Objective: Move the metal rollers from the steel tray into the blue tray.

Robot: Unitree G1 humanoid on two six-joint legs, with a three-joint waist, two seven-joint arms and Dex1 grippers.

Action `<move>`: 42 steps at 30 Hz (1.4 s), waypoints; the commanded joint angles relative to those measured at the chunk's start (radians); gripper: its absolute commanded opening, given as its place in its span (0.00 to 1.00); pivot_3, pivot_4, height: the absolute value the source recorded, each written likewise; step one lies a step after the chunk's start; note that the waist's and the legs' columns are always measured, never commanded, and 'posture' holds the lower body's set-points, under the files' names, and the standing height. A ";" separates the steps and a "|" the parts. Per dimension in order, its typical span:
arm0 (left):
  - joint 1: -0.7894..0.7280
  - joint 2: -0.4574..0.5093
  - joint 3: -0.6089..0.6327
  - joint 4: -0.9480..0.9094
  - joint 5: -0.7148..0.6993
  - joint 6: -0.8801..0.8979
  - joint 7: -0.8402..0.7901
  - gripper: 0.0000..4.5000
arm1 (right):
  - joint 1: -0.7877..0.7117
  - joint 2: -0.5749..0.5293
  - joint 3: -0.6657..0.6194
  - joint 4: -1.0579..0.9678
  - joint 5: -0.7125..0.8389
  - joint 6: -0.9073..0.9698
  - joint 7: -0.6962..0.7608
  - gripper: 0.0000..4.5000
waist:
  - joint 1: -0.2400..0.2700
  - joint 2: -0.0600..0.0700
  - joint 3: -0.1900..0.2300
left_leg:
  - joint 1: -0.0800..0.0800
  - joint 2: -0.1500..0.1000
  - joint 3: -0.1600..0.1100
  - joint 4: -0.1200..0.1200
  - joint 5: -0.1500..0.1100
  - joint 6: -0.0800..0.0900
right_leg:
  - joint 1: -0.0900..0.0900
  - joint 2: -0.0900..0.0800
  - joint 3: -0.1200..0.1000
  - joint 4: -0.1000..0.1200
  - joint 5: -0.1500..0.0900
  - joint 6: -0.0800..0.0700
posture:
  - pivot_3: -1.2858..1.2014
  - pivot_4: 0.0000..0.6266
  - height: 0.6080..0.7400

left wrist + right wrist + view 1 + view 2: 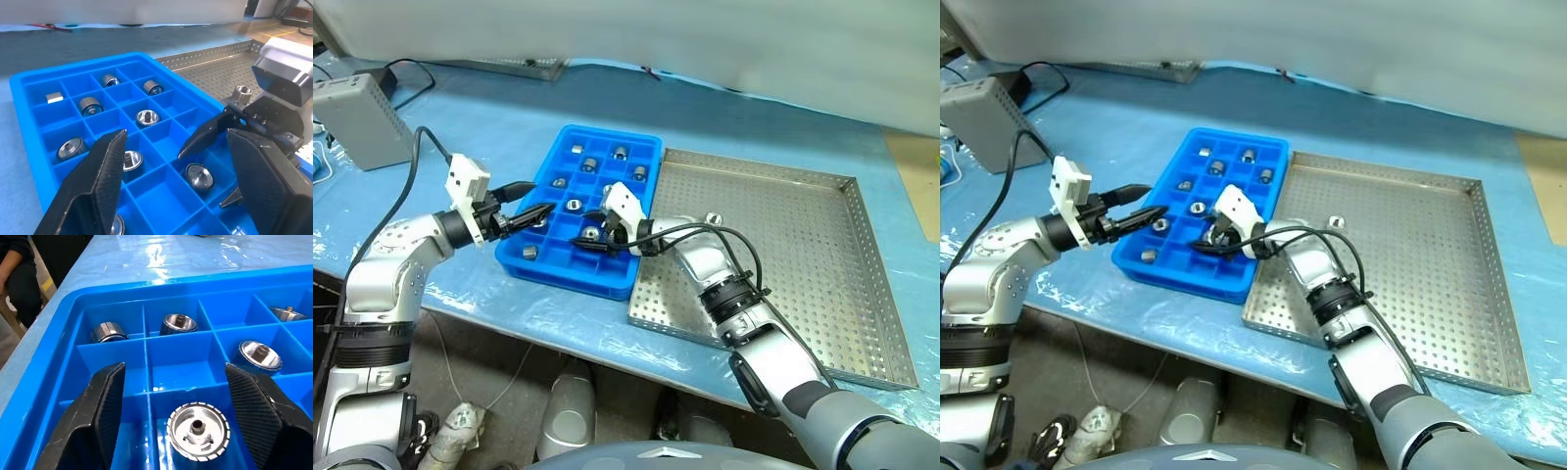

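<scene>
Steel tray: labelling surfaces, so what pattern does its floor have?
A grid of small punched holes across the steel tray, clearest in the left eye view.

Blue tray (570,262): bright blue plastic, rectangular, divided into a grid of small square compartments; laid flat, its long side just beside the steel tray's edge.
Steel tray (822,255): large, shallow, square, of shiny perforated sheet metal with low raised rims; laid flat.
Metal rollers (197,430): short silver-grey cylinders with dark centre holes; several are seen in separate compartments of the blue tray, some upright, some on their sides.
Remaining roller (712,219): one is seen on the steel tray, near the blue tray.
</scene>
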 commanded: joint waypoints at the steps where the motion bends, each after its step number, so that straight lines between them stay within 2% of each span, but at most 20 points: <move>1: -0.053 -0.018 -0.030 0.036 0.006 -0.030 -0.032 0.77 | 0.019 -0.060 -0.071 -0.132 0.027 0.027 -0.014 0.76 | 0.001 0.000 0.000 | 0.000 0.000 0.000 0.000 0.000 0.000 | 0.000 0.000 0.000 0.000 0.000 0.000 | 0.67 0.24 1.00; 8: -0.178 -0.108 -0.131 0.184 0.047 -0.094 -0.107 0.77 | 0.130 -0.188 -0.189 -0.404 0.071 0.149 -0.069 0.76 | -0.021 0.000 0.000 | 0.000 0.000 0.001 0.000 0.003 -0.005 | 0.000 0.001 0.001 0.000 0.000 0.001 | 0.61 0.24 1.00; 12: -0.250 -0.161 -0.174 0.274 0.074 -0.137 -0.151 0.77 | 0.188 -0.240 -0.234 -0.453 0.065 0.171 -0.119 0.76 | -0.051 -0.001 0.000 | 0.000 0.000 0.001 0.001 0.003 -0.005 | 0.000 0.001 0.001 0.000 0.000 0.001 | 0.58 0.24 1.00; 17: -0.323 -0.205 -0.201 0.377 0.109 -0.195 -0.203 0.77 | 0.227 -0.289 -0.260 -0.417 0.054 0.148 -0.153 0.76 | -0.092 -0.001 0.000 | 0.000 -0.001 0.001 0.001 0.003 -0.005 | 0.000 0.001 0.001 0.000 0.000 0.001 | 0.57 0.24 1.00; 22: -0.332 -0.221 -0.199 0.394 0.118 -0.210 -0.216 0.77 | 0.216 -0.275 -0.261 -0.306 0.040 0.099 -0.203 0.76 | -0.124 -0.001 0.000 | 0.000 -0.001 0.001 0.001 0.003 -0.005 | 0.000 0.001 0.001 0.000 0.000 0.001 | 0.57 0.24 1.00; 28: -0.297 -0.220 -0.186 0.352 0.111 -0.194 -0.200 0.77 | 0.177 -0.235 -0.289 -0.130 0.054 0.040 -0.241 0.76 | -0.122 0.000 0.000 | 0.000 0.000 0.001 0.001 0.003 -0.004 | 0.000 0.001 0.000 0.000 0.000 0.000 | 0.59 0.24 1.00; 37: -0.254 -0.206 -0.169 0.302 0.105 -0.173 -0.173 0.77 | 0.106 -0.223 -0.255 0.114 -0.003 -0.066 -0.267 0.76 | -0.118 0.000 0.000 | -0.002 0.001 0.001 0.007 0.000 0.001 | 0.000 0.000 0.000 0.002 0.000 0.000 | 0.60 0.24 1.00; 42: -0.234 -0.204 -0.169 0.270 0.101 -0.159 -0.162 0.77 | 0.126 -0.214 -0.240 0.153 -0.022 -0.097 -0.257 0.76 | -0.118 0.000 0.000 | -0.003 0.001 0.001 0.010 0.000 0.001 | 0.000 0.000 0.000 0.003 0.000 -0.001 | 0.60 0.24 1.00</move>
